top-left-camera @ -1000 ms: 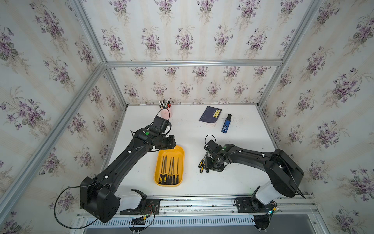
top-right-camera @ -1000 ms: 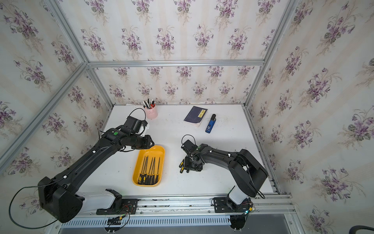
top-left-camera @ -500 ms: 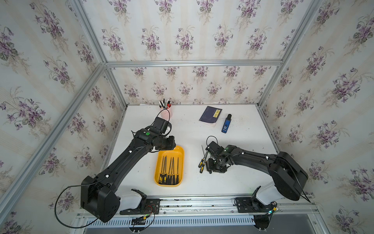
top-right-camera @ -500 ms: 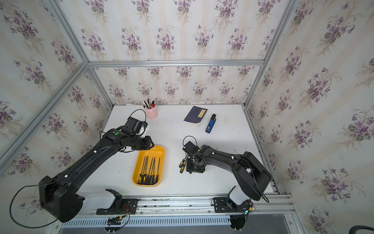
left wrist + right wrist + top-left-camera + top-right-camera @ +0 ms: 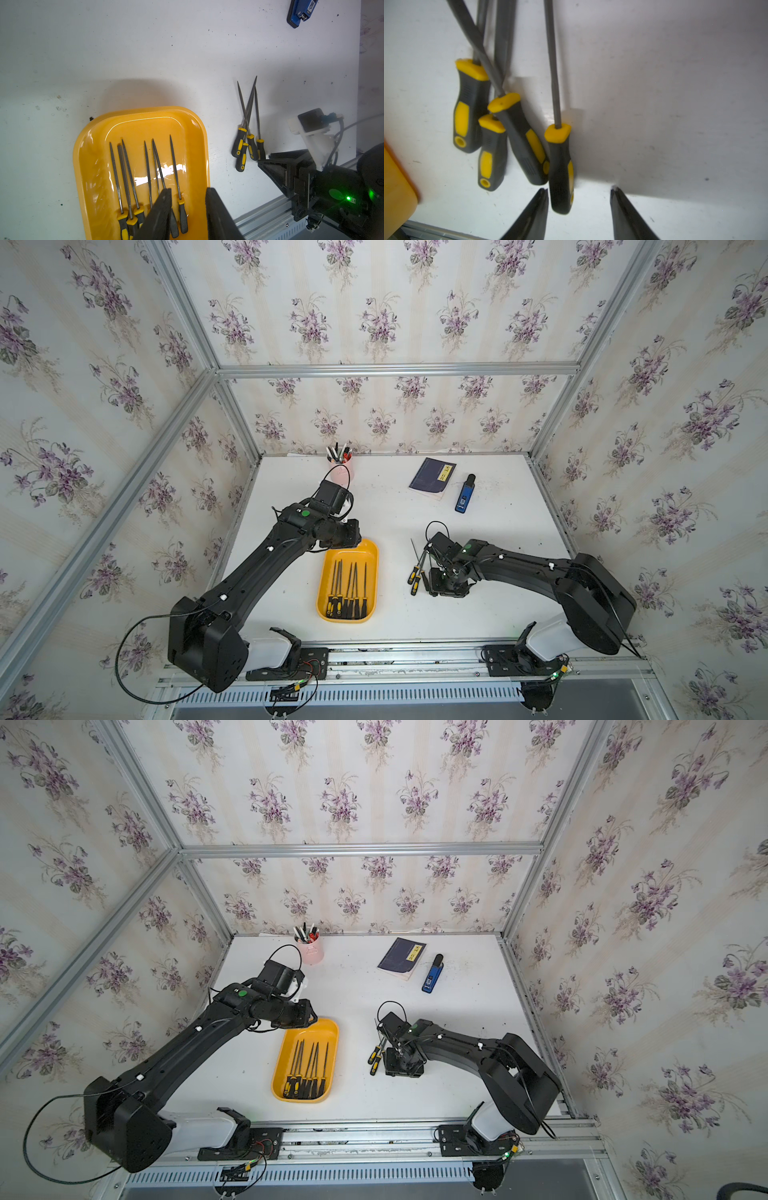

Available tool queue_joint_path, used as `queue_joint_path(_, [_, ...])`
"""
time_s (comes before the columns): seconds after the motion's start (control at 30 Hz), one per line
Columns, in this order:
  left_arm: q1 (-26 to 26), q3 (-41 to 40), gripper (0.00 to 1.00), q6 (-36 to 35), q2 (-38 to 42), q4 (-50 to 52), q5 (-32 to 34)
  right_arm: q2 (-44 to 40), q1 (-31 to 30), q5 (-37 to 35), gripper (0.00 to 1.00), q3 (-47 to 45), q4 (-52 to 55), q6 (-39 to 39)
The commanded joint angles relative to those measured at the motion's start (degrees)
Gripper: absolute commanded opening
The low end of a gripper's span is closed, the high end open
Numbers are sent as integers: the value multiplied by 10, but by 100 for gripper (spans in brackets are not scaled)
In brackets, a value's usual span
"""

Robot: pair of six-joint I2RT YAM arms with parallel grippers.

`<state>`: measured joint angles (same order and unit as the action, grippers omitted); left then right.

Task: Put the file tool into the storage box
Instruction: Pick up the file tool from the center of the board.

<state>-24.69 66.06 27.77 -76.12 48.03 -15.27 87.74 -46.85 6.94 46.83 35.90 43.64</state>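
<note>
Now the right end effector (image 5: 579,189), half open and empty, straddles the handle end of one file (image 5: 560,166) (on the desk (image 5: 654,104), beside three more). Left end effector (image 5: 188,189), narrowly open and empty, hovers over the box (image 5: 83,145).

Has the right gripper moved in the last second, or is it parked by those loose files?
Yes, slightly. In a top view the right gripper has slid away from the storage box, toward the front rail, uncovering more of the loose files.
</note>
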Motion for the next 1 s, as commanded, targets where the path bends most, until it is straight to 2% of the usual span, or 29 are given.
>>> queue_joint_path(0.0, [0, -5, 34, 4, -1, -4, -5, 16, 0, -12, 47, 9, 10, -16])
queue_joint_path(0.17, [0, -6, 33, 0, -2, -3, -4, 51, 0, -34, 35, 33, 15, -35])
queue_joint_path(0.37, [0, -12, 33, -3, 0, 0, -3, 75, 2, -43, 32, 43, 15, -46])
queue_joint_path(0.53, [0, -16, 34, -3, 0, 0, -4, 73, 2, -40, 9, 38, 13, -52])
queue_joint_path(0.67, [0, -15, 34, -4, -3, -1, -7, 55, 3, -33, 0, 28, 8, -60])
queue_joint_path(0.97, [0, 5, 33, -6, -13, -4, -26, -21, 2, -15, 0, 21, 14, -70])
